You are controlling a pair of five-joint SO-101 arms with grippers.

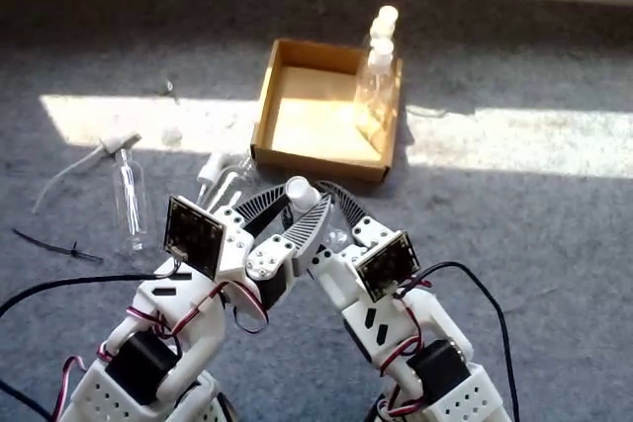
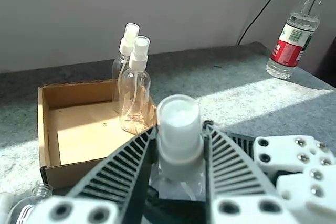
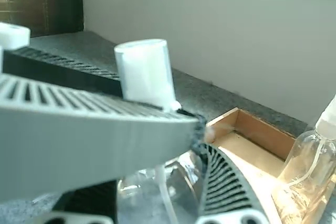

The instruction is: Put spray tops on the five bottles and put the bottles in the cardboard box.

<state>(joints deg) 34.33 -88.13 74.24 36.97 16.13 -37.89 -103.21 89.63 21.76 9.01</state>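
My left gripper (image 2: 180, 130) is shut on a white spray top (image 2: 179, 119), held upright over a clear bottle (image 3: 152, 195). In the high view both grippers meet in front of the cardboard box (image 1: 272, 96). The left gripper (image 1: 295, 203) has the spray top (image 1: 300, 190) at its tips. The right gripper (image 1: 334, 216) is shut on the clear bottle (image 1: 337, 238) just below. Two bottles with spray tops (image 1: 377, 76) stand in the box's right side. A bare bottle (image 1: 129, 200) and a loose spray top (image 1: 111, 145) lie at the left. Another bottle (image 1: 229, 182) lies by the box's near left corner.
Grey carpet covers the surface, with a sunlit band across it. A black cable tie (image 1: 54, 246) lies at the left. A water bottle with a red cap (image 2: 294, 30) stands off to the far right of the box. Arm cables trail at the front.
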